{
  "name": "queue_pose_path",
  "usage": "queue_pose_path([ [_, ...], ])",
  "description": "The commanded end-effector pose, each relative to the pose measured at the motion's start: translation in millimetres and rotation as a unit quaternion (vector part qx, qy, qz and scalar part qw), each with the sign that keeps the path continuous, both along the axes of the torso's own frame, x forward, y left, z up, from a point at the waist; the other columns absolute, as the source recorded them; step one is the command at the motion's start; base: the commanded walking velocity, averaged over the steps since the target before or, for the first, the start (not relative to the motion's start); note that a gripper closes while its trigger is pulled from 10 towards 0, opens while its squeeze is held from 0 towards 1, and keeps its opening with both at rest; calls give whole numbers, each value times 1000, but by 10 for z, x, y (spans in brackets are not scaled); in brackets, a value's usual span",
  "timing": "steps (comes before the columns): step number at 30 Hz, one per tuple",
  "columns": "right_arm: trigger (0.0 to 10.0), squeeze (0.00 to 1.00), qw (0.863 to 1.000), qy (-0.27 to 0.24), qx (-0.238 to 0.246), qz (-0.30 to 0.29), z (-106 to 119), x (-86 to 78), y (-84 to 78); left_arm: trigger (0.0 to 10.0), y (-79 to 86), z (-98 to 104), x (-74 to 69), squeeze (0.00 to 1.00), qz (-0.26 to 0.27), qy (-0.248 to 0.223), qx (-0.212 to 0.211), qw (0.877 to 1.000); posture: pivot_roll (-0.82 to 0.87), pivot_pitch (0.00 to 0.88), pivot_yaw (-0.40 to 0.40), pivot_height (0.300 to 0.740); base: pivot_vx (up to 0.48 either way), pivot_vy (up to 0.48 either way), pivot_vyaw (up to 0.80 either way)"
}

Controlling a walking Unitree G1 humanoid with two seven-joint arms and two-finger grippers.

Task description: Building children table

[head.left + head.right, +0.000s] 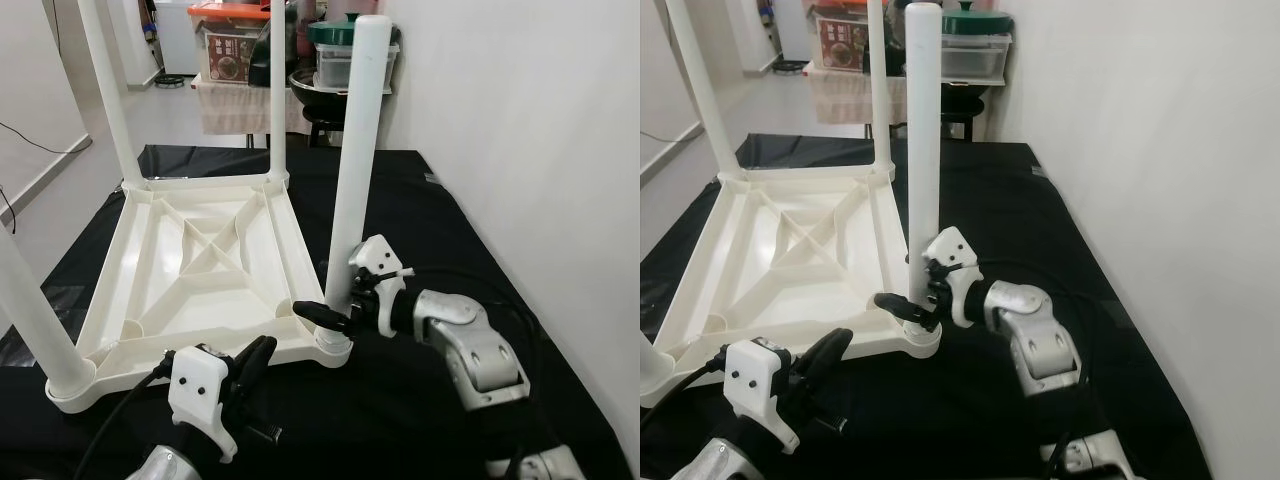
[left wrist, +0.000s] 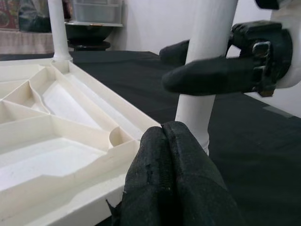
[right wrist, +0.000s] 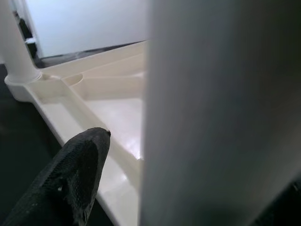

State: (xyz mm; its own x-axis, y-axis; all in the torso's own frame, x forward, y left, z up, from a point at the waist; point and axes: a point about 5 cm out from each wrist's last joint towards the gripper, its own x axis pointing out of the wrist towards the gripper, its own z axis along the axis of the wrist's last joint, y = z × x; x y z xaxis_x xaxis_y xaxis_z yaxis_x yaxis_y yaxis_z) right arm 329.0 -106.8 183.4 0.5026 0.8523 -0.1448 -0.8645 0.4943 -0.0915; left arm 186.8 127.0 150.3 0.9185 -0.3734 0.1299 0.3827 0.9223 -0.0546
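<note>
Table top (image 1: 200, 260): upside down on the black cloth (image 1: 420, 230), legs pointing up.
Near leg (image 1: 352, 170): upright in its corner socket (image 1: 333, 345).
Right gripper (image 1: 335, 312): fingers open around that leg, low down.
Left gripper (image 2: 174, 183): fingers pressed together, empty, just beside the socket.
Risk: if the leg is not fully seated, a knock may tip it.

Right hand (image 1: 335, 312) open, left hand (image 1: 255, 362) closed

two far table legs (image 1: 105, 90) cut off by the top edge. near-left leg (image 1: 30, 310) cut by the left edge. labels on storage boxes (image 1: 228, 45) behind too small to read.
</note>
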Motion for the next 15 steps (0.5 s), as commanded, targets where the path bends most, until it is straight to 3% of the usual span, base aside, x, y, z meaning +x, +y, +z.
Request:
queue_pose_path([
  [1, 10000, 0, 1000, -1, 12, 10, 32, 41, -35, 8980, -13, -42, 1, 0, -5, 12, 0, 1000, 62, 0, -99, 740, 0, 0, 0],
  [3, 10000, 0, 1000, 0, 20, 19, 56, 87, -71, 8902, -15, -45, 2, 0, -5, 12, 0, 1000, 67, 0, -100, 740, 0, 0, 0],
  [4, 4667, 0, 999, 3, 24, 30, 69, 132, -106, 8902, -16, -49, 1, 0, -5, 13, 0, 1000, 69, 0, -98, 740, 0, 0, 0],
  [5, 4667, 0, 999, 3, 24, 30, 69, 132, -106, 8902, -16, -49, 1, 0, -5, 13, 0, 1000, 69, 0, -98, 740, 0, 0, 0],
  [6, 0, 0, 999, 4, 22, 35, 75, 171, -134, 8824, -18, -54, -1, 0, -5, 13, -1, 1000, 71, 0, -97, 740, 0, 0, 0],
  [15, 0, 0, 998, 2, 25, 62, 89, 255, -264, 8784, -21, -64, -16, 0, -8, 16, -4, 1000, 67, 0, -94, 740, 0, 0, 0],
])
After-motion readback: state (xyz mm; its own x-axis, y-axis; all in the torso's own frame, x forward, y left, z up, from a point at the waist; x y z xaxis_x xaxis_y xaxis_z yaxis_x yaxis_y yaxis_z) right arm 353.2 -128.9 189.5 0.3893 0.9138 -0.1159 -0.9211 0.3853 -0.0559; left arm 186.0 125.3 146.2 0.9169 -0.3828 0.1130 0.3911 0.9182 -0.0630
